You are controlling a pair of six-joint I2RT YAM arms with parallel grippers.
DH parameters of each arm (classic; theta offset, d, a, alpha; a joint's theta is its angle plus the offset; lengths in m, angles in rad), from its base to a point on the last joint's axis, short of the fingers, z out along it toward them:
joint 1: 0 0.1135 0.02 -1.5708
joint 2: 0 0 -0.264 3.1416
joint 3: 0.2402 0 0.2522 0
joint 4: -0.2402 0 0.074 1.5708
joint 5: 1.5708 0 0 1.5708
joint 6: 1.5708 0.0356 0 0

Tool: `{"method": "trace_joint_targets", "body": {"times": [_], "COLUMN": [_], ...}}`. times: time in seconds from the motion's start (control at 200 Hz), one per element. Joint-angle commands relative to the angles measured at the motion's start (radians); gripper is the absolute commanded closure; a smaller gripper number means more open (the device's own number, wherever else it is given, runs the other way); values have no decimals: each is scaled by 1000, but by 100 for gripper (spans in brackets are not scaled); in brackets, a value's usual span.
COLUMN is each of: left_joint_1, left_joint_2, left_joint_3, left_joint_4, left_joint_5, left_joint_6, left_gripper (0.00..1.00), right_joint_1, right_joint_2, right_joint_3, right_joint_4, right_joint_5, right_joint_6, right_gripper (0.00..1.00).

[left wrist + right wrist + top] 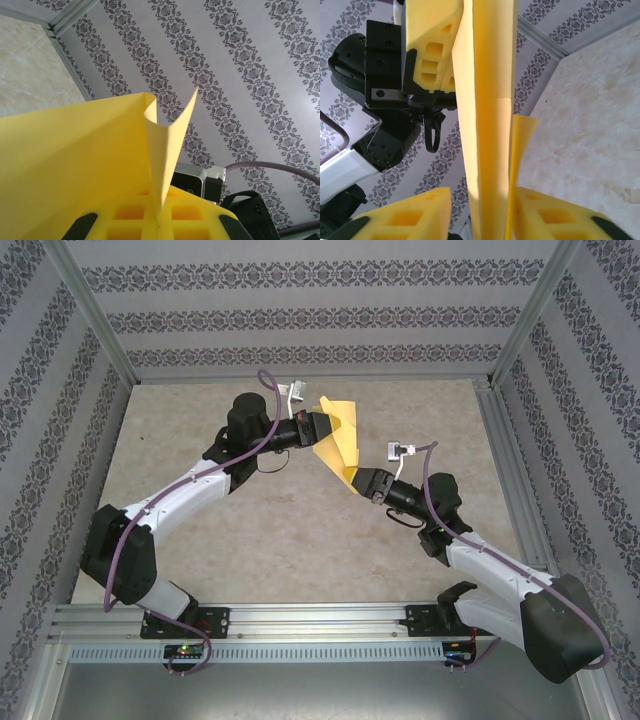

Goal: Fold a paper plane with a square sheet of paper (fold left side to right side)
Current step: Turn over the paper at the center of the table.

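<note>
The yellow sheet of paper (341, 436) is folded into a narrow pointed shape and hangs in the air above the table between both arms. My left gripper (322, 428) is shut on its far end; in the left wrist view the paper (75, 160) rises from the closed yellow fingers (190, 220) with one flap standing up. My right gripper (358, 480) is at the paper's near tip. In the right wrist view the folded paper (487, 100) runs between its open jaws (480, 205): the right finger (555, 215) lies against it, the left finger (405, 215) stands apart.
A beige marbled tabletop (300, 530) lies below, walled by patterned panels (300, 310) and aluminium posts (95, 310). A metal rail (320, 625) with the arm bases runs along the near edge. The left arm's wrist (380, 75) is close in front of the right gripper.
</note>
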Motion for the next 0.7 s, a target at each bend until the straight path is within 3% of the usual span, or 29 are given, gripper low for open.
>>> {"method": "trace_joint_targets", "body": {"times": [0.0, 0.095, 0.195, 0.24, 0.335, 0.46, 0.575, 0.639, 0.694], "left_joint_1": [-10, -10, -10, -10, -9, 5, 48, 75, 95], "left_joint_2": [1, -2, -7, -9, -26, -78, -180, -252, -310], "left_joint_3": [-6, -3, 0, 2, 7, 9, -1, -1, 5], "left_joint_4": [16, 1, -22, -36, -100, -230, -413, -552, -674], "left_joint_5": [8, 5, 2, -1, -26, -70, -173, -273, -381], "left_joint_6": [2, 8, 20, 27, 61, 139, 230, 286, 326], "left_gripper": [93, 91, 86, 80, 58, 47, 33, 19, 14], "right_joint_1": [8, 8, 7, 7, 7, 7, 22, 48, 90], "right_joint_2": [-22, -43, -69, -83, -112, -146, -169, -169, -154], "right_joint_3": [25, 25, 28, 32, 47, 75, 151, 215, 276], "right_joint_4": [-49, -123, -196, -238, -341, -490, -753, -935, -1087], "right_joint_5": [3, 18, 36, 44, 69, 109, 202, 307, 427], "right_joint_6": [-43, -82, -121, -143, -198, -279, -431, -537, -628], "right_gripper": [70, 80, 83, 86, 90, 94, 96, 97, 98]}}
